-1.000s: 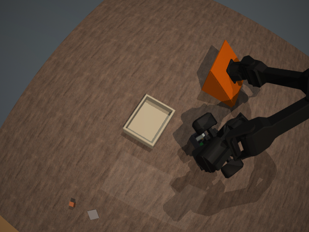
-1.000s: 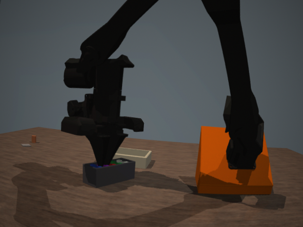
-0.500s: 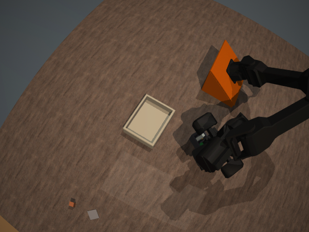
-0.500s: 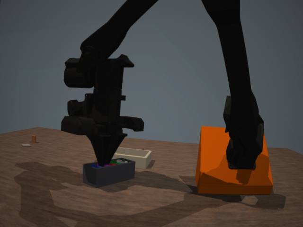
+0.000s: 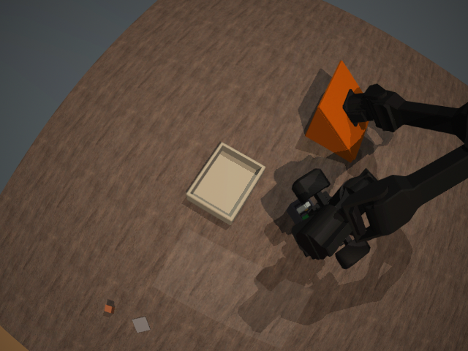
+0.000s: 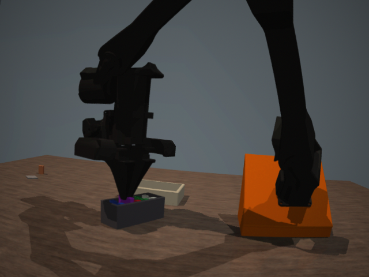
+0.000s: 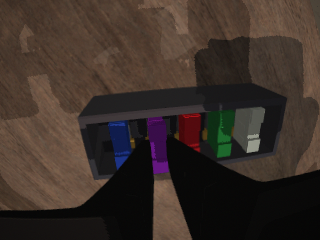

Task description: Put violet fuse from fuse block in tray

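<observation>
Far left on the table: a small orange cube and a grey tile, well apart from the work, no part in it. Next, the block, dark and open-topped, holding five fuses in a row, seen by the wrist view as blue, violet, red, green and white. Directly above, the hand, pointing straight down, closed on the violet fuse, one finger on each side of it, tips just beside blue and red. Violet fuse seemingly still seated in its slot, second from the left, only its top showing above the block wall in the exterior view. Just behind the block, the tray, nothing in it. Far right, an orange wedge, uninvolved.

So, by judgement: reach and grasp done; straight pull, carry to the tray and release all left. Tight gaps to blue and red call for a clean vertical lift.
</observation>
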`<state>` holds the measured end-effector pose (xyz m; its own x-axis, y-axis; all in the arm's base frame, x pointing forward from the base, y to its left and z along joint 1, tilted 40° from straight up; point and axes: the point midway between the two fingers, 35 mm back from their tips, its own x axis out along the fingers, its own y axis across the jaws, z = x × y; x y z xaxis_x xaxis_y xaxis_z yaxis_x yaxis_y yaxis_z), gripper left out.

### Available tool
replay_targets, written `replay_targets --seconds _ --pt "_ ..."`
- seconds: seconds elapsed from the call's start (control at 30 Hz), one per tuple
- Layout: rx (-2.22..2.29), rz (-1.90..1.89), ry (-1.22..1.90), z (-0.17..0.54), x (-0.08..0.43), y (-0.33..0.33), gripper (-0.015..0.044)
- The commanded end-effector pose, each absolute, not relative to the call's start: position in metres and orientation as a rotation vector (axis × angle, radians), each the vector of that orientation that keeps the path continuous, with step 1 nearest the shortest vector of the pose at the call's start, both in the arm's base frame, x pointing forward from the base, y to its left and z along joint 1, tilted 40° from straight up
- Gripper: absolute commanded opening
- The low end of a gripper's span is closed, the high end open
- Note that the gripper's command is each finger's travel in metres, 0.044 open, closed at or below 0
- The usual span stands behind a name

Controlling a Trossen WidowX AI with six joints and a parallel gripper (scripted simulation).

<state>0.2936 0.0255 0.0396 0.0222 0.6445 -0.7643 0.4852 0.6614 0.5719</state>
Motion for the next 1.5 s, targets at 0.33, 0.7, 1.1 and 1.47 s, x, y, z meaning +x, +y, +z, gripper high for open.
replay_targets --seconds 0.33,0.7,1.1,1.47 --pt "0.941 0.158 1.619 0.045 0.294 0.020 0.0000" --pt "0.942 0.158 1.619 0.050 0.294 0.017 0.0000" --pt "0.943 0.158 1.620 0.054 0.294 0.013 0.0000" --pt "0.943 0.158 1.620 0.058 0.293 0.010 0.0000"
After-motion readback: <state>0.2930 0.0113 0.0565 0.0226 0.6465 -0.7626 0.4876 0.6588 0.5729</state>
